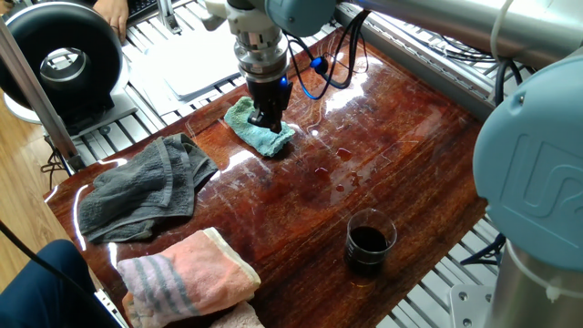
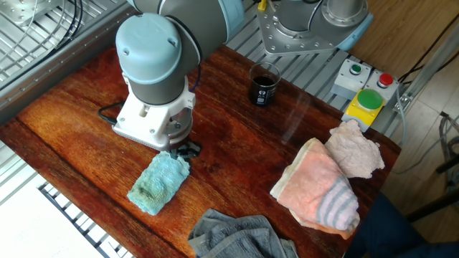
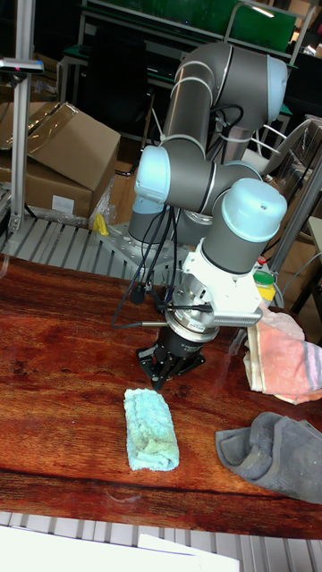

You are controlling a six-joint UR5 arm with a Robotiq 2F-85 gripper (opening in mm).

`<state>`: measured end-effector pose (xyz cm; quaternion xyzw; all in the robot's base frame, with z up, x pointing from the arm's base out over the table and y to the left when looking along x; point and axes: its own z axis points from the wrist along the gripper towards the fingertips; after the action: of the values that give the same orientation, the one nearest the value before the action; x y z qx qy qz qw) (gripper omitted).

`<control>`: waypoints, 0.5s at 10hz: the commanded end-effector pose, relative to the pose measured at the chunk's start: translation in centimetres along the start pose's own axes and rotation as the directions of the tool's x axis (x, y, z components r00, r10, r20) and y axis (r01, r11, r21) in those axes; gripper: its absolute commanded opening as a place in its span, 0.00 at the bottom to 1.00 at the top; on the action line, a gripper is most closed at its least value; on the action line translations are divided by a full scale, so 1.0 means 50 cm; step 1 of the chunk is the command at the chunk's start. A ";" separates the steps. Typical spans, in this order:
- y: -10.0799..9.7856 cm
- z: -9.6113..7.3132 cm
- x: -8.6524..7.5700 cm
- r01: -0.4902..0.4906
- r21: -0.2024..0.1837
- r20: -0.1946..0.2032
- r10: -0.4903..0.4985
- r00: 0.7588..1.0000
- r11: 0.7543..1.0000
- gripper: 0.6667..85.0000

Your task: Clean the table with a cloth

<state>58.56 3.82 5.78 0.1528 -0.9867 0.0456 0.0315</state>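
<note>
The teal cloth [image 1: 259, 133] [image 2: 157, 183] [image 3: 150, 430] lies flat on the glossy reddish-brown table [image 1: 410, 137] [image 2: 72, 122] [image 3: 63, 357]. My gripper [image 1: 267, 119] [image 2: 186, 151] [image 3: 159, 375] points straight down at the end of the cloth nearest the middle of the table. Its black fingertips are low, several centimetres above the cloth's edge. The jaws are closed and hold no fabric.
A dark grey towel [image 1: 141, 187] [image 2: 240, 235] and a pink striped towel [image 1: 187, 273] [image 2: 319, 190] lie at one end of the table. A glass of dark liquid [image 1: 369, 241] [image 2: 264, 84] stands near an edge. Small wet spots [image 1: 346, 157] glisten mid-table. A white board [image 1: 205, 68] lies beyond the table.
</note>
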 end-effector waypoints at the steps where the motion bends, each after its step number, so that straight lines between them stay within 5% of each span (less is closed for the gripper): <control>1: 0.002 -0.001 -0.001 -0.005 -0.009 0.005 0.005 1.000 1.000 0.01; 5: 0.004 -0.002 -0.001 -0.005 -0.012 0.006 0.005 1.000 1.000 0.01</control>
<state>58.53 3.76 5.76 0.1532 -0.9866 0.0462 0.0307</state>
